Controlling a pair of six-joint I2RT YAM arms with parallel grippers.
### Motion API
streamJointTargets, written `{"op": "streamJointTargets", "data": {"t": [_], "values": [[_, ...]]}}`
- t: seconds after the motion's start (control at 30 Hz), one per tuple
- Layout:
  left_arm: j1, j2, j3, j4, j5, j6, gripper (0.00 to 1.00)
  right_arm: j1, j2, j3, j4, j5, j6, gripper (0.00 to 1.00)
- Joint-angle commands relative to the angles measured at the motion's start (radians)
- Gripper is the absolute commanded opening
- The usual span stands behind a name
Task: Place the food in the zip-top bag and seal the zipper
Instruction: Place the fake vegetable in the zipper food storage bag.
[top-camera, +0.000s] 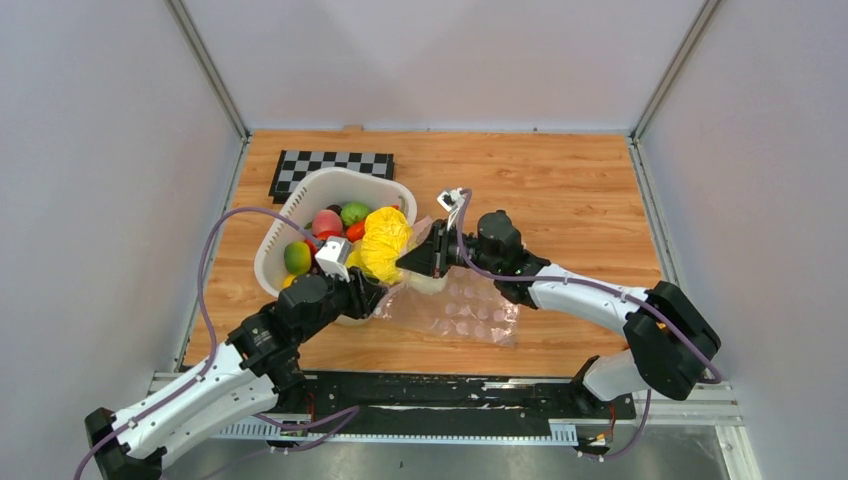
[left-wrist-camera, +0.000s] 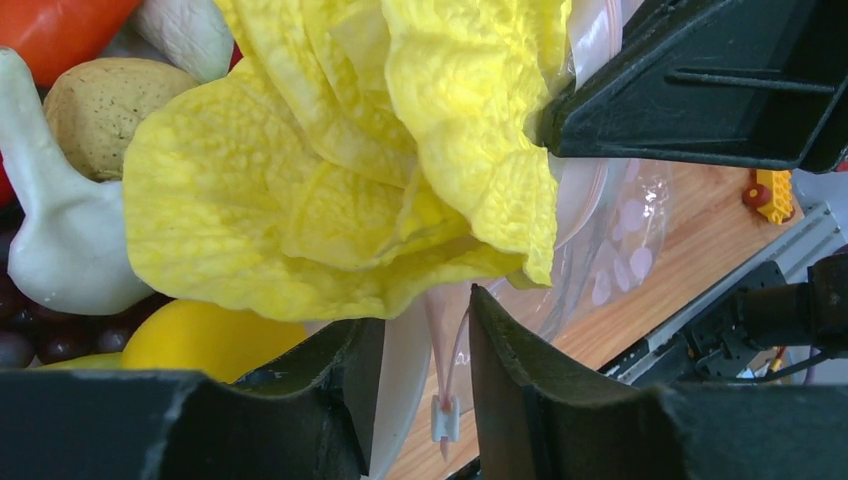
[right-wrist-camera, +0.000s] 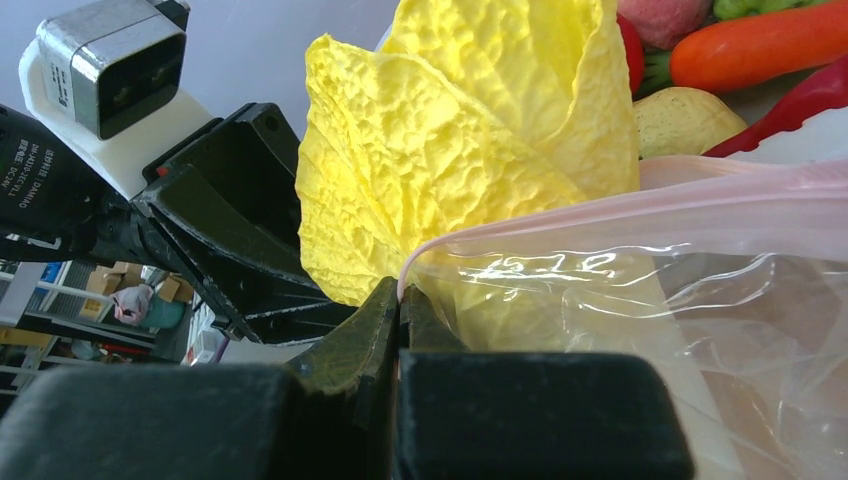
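i see a white slotted basket (top-camera: 322, 180) on the left of the wooden table (top-camera: 560, 190), its far rim hiding part of a black-and-white checkerboard mat (top-camera: 340, 160); plain grey walls (top-camera: 100, 150) stand around.

Left gripper (left-wrist-camera: 425, 330) partly spread, jaws apart; right gripper (right-wrist-camera: 400, 305) clamped tight, jaws together

Overhead view from behind, wrist cameras close, seemingly opposed, sharing cabbage (left-wrist-camera: 330, 180)
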Motion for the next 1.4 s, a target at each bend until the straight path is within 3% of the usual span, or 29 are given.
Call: {"op": "streamJointTargets", "data": {"t": [0.0, 0.27, 0.5, 0.7, 1.1, 1.23, 1.37], "values": [[0.001, -0.007, -0.014, 0.086, -0.005, -0.014, 0.42, 0.002, -0.011, -0.028, -0.002, 0.016, -0.027, 0.0], [0.001, 0.029, -0.038, 0.103, -0.003, -0.014, 0.3, 0.001, 0.01, -0.05, 0.111, -0.012, 0.037, 0.0], [0.001, 0.019, -0.042, 0.166, 0.055, 0.02, 0.3, 0.002, 0.018, -0.065, 0.211, -0.013, 0.143, 0.0], [0.001, 0.083, 0.004, 0.117, 0.055, 0.08, 0.26, 0.003, 0.04, -0.09, 0.347, -0.042, 0.219, 0.0], [0.001, 0.136, 0.055, 0.068, 0.003, 0.161, 0.04, 0.003, -0.036, -0.086, 0.233, 0.013, 0.197, 0.0], [0.001, 0.114, 0.052, 0.111, 0.032, 0.151, 0.04, 0.003, -0.101, -0.077, 0.181, 0.029, 0.184, 0.0], [0.001, 0.075, 0.057, 0.152, 0.072, 0.127, 0.25, 0.002, -0.184, -0.069, 0.065, 0.091, 0.153, 0.0]]}}
